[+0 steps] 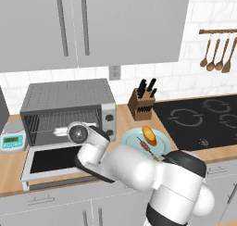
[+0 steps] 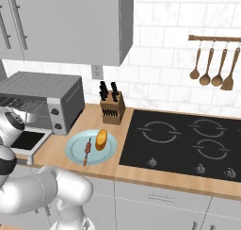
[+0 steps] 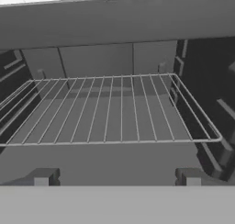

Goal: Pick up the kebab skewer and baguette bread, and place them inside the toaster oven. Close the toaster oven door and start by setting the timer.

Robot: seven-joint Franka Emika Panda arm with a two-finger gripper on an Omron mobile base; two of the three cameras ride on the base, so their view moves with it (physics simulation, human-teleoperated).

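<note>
Claw (image 3: 117, 176) spread wide, empty, facing bare wire rack (image 3: 110, 108) inside toaster oven (image 1: 69, 111). Toaster oven door (image 1: 53, 159) down. Kebab skewer (image 2: 87, 150), baguette bread (image 2: 101, 139) apparently untouched on plate (image 2: 75, 151). Everything left.

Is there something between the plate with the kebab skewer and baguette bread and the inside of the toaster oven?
Nothing visible blocks it. The toaster oven door is dropped open, the wire rack is bare, and the kebab skewer and baguette bread lie on the plate to the toaster oven's right.
</note>
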